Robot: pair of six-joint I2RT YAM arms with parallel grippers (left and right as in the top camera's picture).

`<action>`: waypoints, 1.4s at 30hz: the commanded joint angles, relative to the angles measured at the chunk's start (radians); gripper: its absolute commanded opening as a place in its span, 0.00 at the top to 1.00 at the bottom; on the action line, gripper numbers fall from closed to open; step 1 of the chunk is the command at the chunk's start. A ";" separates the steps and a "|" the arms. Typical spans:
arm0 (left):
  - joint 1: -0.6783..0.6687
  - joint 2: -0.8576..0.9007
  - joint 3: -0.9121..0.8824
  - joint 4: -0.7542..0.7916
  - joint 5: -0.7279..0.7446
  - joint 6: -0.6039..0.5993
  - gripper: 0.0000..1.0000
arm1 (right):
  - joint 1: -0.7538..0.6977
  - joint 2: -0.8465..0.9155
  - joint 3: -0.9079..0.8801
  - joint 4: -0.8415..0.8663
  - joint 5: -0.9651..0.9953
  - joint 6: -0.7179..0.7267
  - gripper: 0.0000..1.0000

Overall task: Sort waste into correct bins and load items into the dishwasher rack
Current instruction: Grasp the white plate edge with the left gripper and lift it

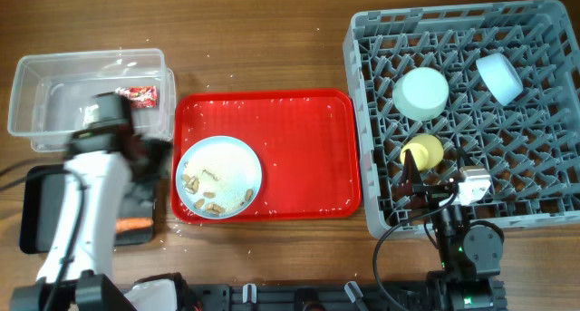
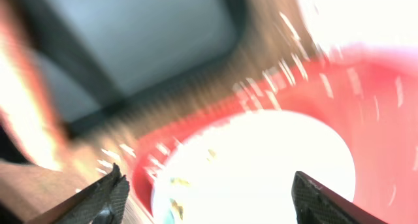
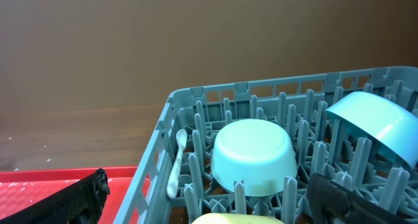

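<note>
The pale-blue plate (image 1: 218,177) with beige crumbs (image 1: 204,200) lies on the red serving tray; it shows washed out in the blurred left wrist view (image 2: 261,165). My left gripper (image 1: 152,157) is open and empty at the tray's left edge, its fingers (image 2: 212,198) spread in front of the plate. The red wrapper (image 1: 142,95) lies in the clear tub (image 1: 54,80). The orange-brown stick (image 1: 134,225) lies in the black tray (image 1: 36,216). The grey rack (image 1: 362,121) holds an upturned light-blue bowl (image 1: 421,93) (image 3: 251,155), the yellow-green bowl (image 1: 422,152) and the white spoon (image 3: 175,165). My right gripper (image 1: 424,182) (image 3: 212,208) is open over the yellow-green bowl. The tissue is not in view.
The red serving tray (image 1: 308,148) sits between the bins and the rack. A second light-blue bowl (image 1: 500,78) (image 3: 372,129) stands on edge at the rack's back right. White grains are scattered on the wooden table (image 1: 263,48) around the tray.
</note>
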 commanded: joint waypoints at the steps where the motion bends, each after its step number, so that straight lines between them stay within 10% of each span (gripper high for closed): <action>1: -0.290 0.002 0.013 0.072 -0.054 0.132 0.27 | -0.004 -0.010 -0.003 0.004 -0.013 0.014 0.00; 13: -0.868 0.304 0.013 0.344 -0.368 0.403 0.47 | -0.004 -0.010 -0.003 0.004 -0.013 0.015 0.00; 19: -0.865 0.425 0.013 0.378 -0.376 0.395 0.68 | -0.004 -0.010 -0.003 0.004 -0.013 0.014 0.00; 22: -0.865 0.429 0.014 0.381 -0.376 0.396 0.96 | -0.004 -0.010 -0.003 0.004 -0.012 0.014 0.00; 34: -0.833 0.243 0.314 0.008 -0.425 0.389 0.96 | -0.004 -0.010 -0.003 0.004 -0.012 0.014 0.00; 42: -0.583 0.139 0.316 -0.072 -0.265 0.325 0.96 | -0.004 -0.010 -0.003 0.004 -0.012 0.014 0.00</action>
